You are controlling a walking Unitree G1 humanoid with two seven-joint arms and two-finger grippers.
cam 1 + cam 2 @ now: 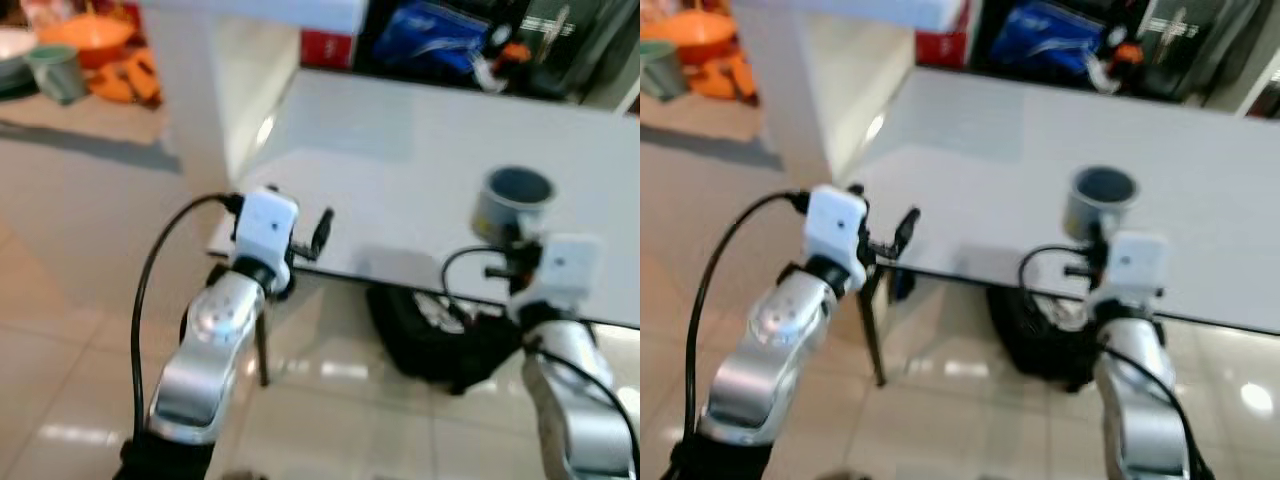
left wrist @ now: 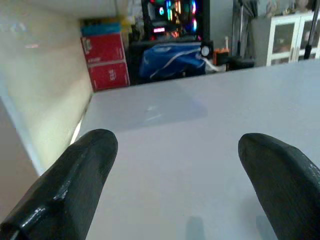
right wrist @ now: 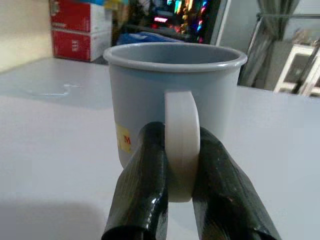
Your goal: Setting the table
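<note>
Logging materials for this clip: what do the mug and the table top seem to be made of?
Mug: probably plastic or enamelled metal, matte grey with a thin rolled rim and paler handle, pinched by the right gripper. Table: smooth pale grey, likely laminate or glass; faint sheen.

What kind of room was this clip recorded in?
Probably a lived-in home room, perhaps a dining or living area: a plain white table on a glossy tiled floor, stacked red boxes against the wall, and a grey mug held by the right gripper.
</note>
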